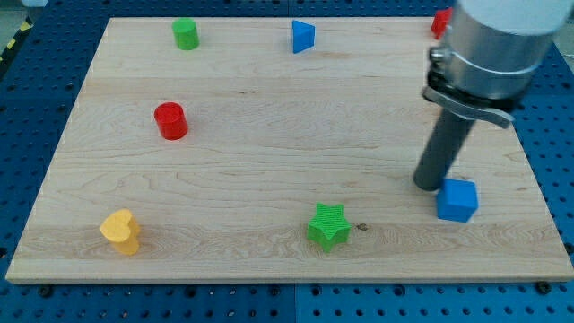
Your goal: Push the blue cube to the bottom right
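While you are viewing the worktop (269,161), my tip (428,185) is resting just beside the blue cube (457,200), at its upper-left edge.
You are seeing no jaws: the arm is ending in a rod. The cube is sitting near the view's bottom right, with a green star (328,226) to its left.

Pale, smooth, matt wooden board (269,161) with visible grain. Matt, plastic-looking blue cube (457,199) at near right; ribbed green plastic star (328,225). Dark matt rod under a brushed-metal grey cylinder (498,45).
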Robot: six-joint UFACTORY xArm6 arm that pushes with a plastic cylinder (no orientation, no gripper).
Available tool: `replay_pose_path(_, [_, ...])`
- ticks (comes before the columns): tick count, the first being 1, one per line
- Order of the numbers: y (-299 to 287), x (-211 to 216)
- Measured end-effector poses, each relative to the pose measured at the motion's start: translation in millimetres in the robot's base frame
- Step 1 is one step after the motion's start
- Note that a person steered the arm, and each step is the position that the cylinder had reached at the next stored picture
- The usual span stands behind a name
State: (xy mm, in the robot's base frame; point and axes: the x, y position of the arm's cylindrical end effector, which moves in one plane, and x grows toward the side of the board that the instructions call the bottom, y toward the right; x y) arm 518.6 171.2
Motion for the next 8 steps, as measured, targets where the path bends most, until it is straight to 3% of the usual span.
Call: replay_pose_path(8, [6,28])
